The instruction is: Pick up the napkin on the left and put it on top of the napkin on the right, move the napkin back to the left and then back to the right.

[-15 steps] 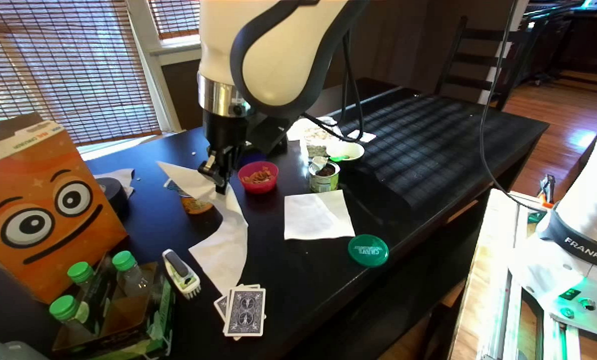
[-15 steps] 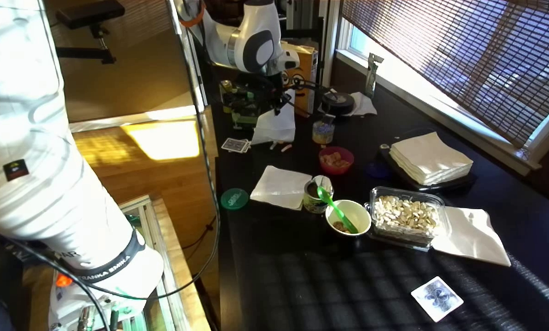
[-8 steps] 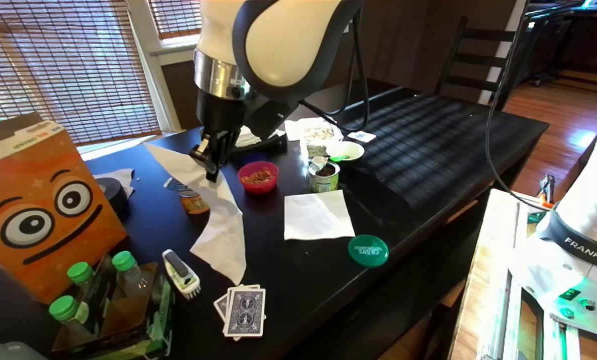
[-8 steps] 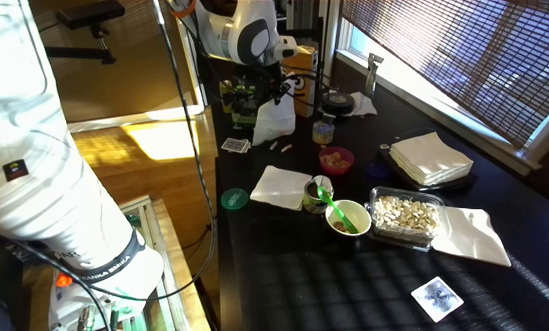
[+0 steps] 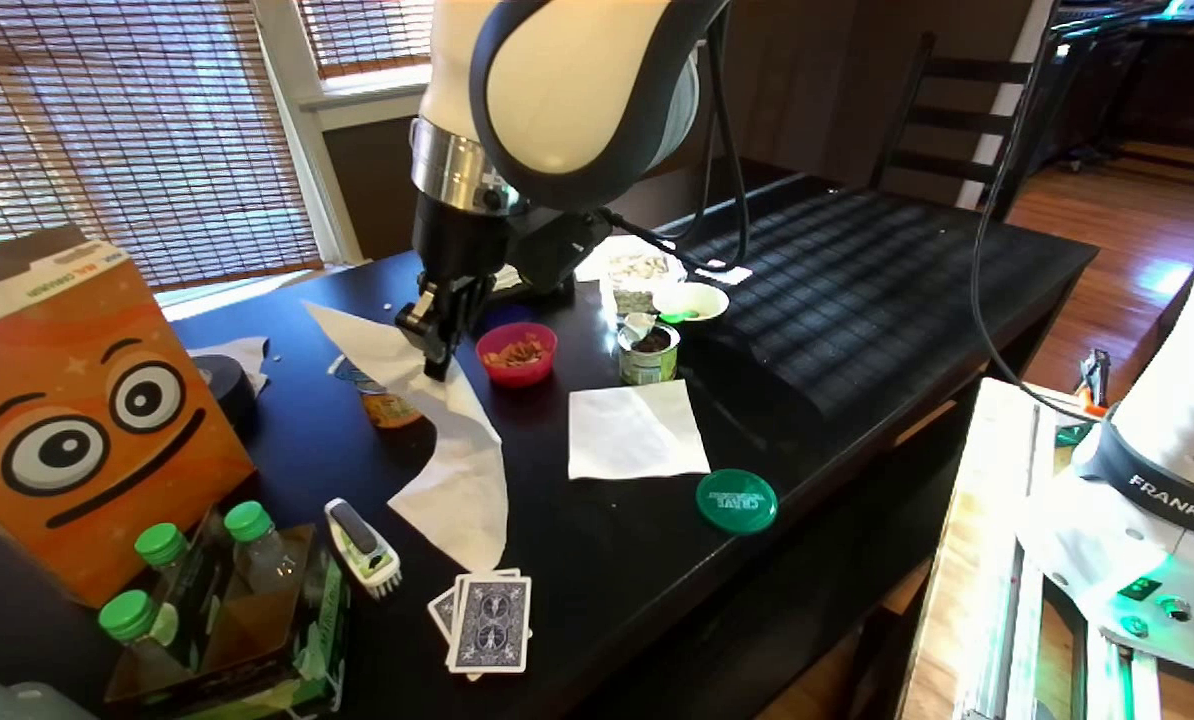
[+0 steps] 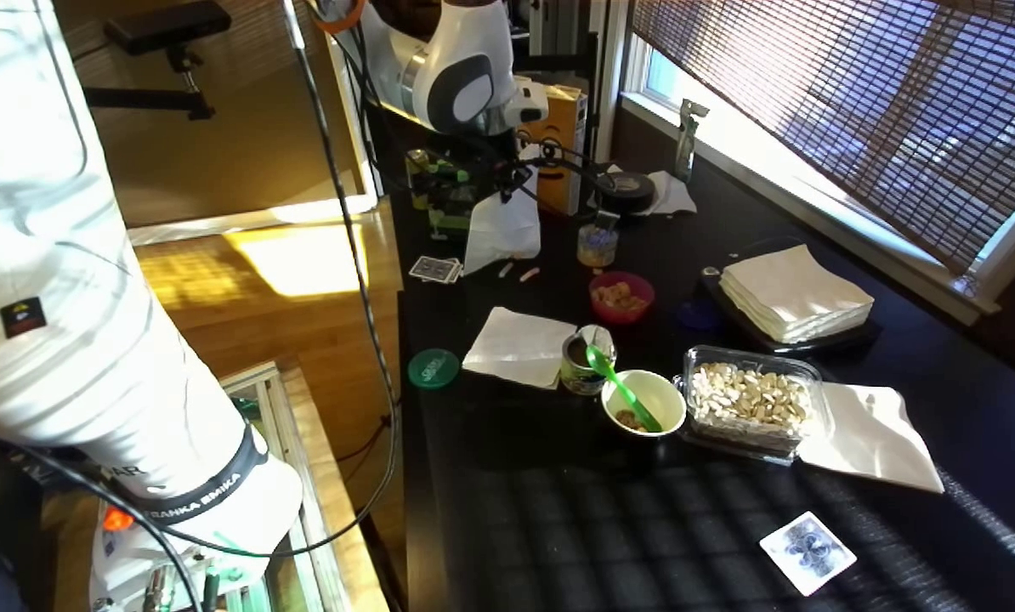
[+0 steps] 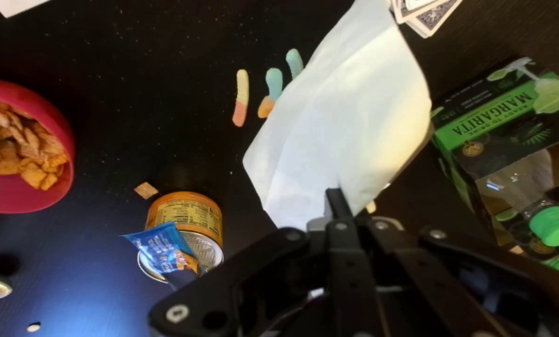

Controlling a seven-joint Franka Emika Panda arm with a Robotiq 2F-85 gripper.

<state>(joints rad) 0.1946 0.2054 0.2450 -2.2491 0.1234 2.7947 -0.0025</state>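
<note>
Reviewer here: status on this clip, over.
End effector closed on raised napkin, its contact with table unclear. Other napkin lying flat. Gummy candies between them, probably low enough to clear.

The napkin (image 7: pixel 345 117) in the gripper (image 5: pixel 437 368) is matt, creased paper; near the gripper, the snack bowl (image 7: pixel 12 199) is smooth, apparently plastic; beneath, the tabletop (image 7: pixel 87 281) is glossy.

Lane, held napkin (image 5: pixel 462 480) to flat napkin (image 5: pixel 637 432): bare table (image 5: pixel 542 510); gummy worms (image 7: pixel 241 98) lie low at its start.
Window side: orange can (image 7: pixel 188 210) and pink bowl (image 5: pixel 522 376) stand near the pincer (image 5: pixel 437 368).
Carton side: Margarita carton (image 7: pixel 495 117) with green-capped bottles (image 5: pixel 260 550) blocks passage.
Above flat napkin: free; open tin (image 5: pixel 647 370) just beside, green lid (image 5: pixel 737 502) near one corner.
Hanging end: playing cards (image 5: pixel 490 625), flat; contact unclear.
</note>
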